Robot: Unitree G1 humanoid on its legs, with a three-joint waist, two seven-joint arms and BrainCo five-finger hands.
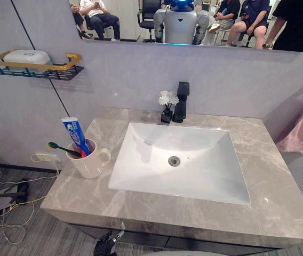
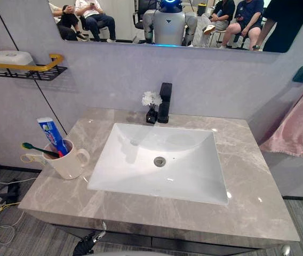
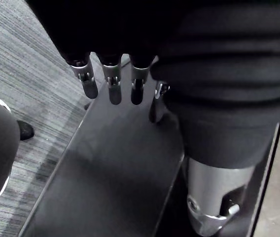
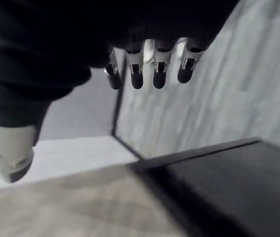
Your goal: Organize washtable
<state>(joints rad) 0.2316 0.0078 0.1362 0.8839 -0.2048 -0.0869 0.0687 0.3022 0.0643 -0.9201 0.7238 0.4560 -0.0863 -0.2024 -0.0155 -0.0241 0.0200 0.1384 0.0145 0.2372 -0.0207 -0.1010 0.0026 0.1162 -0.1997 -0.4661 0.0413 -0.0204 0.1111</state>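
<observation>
Grey marble bench (image 1: 279, 202) with a white sink (image 1: 205, 178). Below its front edge the left hand (image 1: 106, 245) hangs, fingers (image 3: 111, 88) straight, empty; the right hand (image 4: 158, 73) is relaxed, empty too. The mug (image 1: 90, 161) with toothpaste (image 1: 76, 134) and toothbrush (image 1: 61, 148) stands by the left edge.

grey marbled washtable (image 1: 279, 197) | white sink (image 1: 141, 176) | cream mug (image 1: 90, 166) | pink towel (image 2: 301, 128) | black tap (image 1: 181, 101)

Staged bathroom in a lab: marble washtable (image 1: 279, 202), white basin (image 1: 205, 176), pink towel (image 2: 301, 128), mirror (image 1: 127, 16) with seated people (image 1: 101, 16).
</observation>
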